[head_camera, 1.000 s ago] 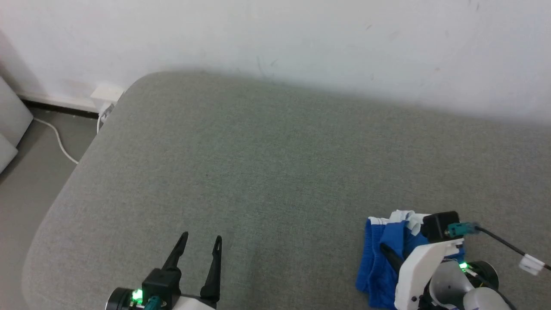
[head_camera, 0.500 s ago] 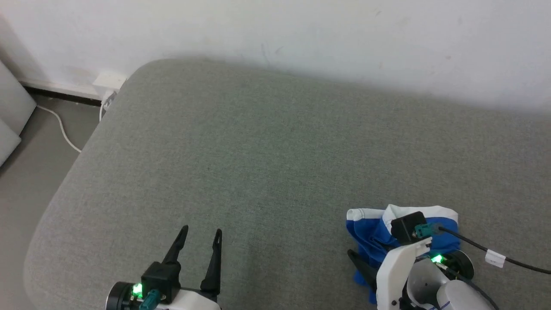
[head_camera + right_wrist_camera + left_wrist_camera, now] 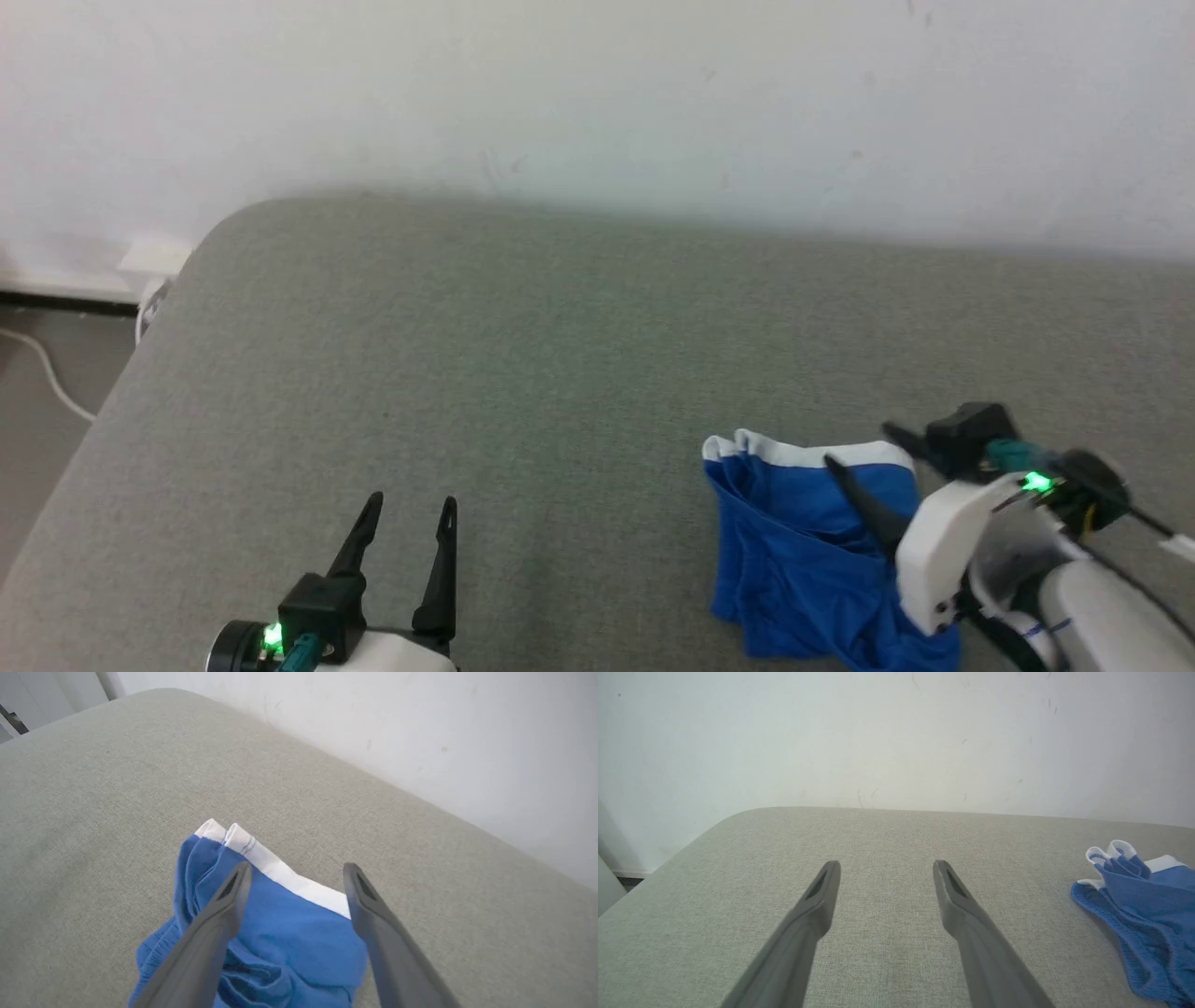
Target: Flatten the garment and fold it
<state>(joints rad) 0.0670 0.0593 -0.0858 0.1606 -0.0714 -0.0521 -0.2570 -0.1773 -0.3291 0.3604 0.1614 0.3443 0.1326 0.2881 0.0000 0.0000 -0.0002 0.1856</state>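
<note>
The bright blue shorts [image 3: 794,560] lie crumpled on the grey cushion at the lower right, their white hem trim [image 3: 808,454] toward the wall. My right gripper [image 3: 857,444] hovers open just over the hem end, one finger above the blue cloth and the other past the white edge. In the right wrist view the shorts [image 3: 289,933] lie under the spread fingers of this gripper [image 3: 298,865], with nothing pinched between them. My left gripper [image 3: 413,500] stands open at the lower left over bare cushion, far from the shorts [image 3: 1148,905]; its own view shows the gripper [image 3: 887,864] holding nothing.
A broad grey-green cushion [image 3: 523,373] with a rounded left corner is the work surface, backed by a white wall [image 3: 597,103]. At the far left is the floor with a white cable [image 3: 37,373] and a wall socket [image 3: 154,257].
The head camera has shifted. The shorts now lie more spread out, hem toward the wall. My right gripper has swung to their right side, fingers open over the hem. The left gripper keeps its pose.
</note>
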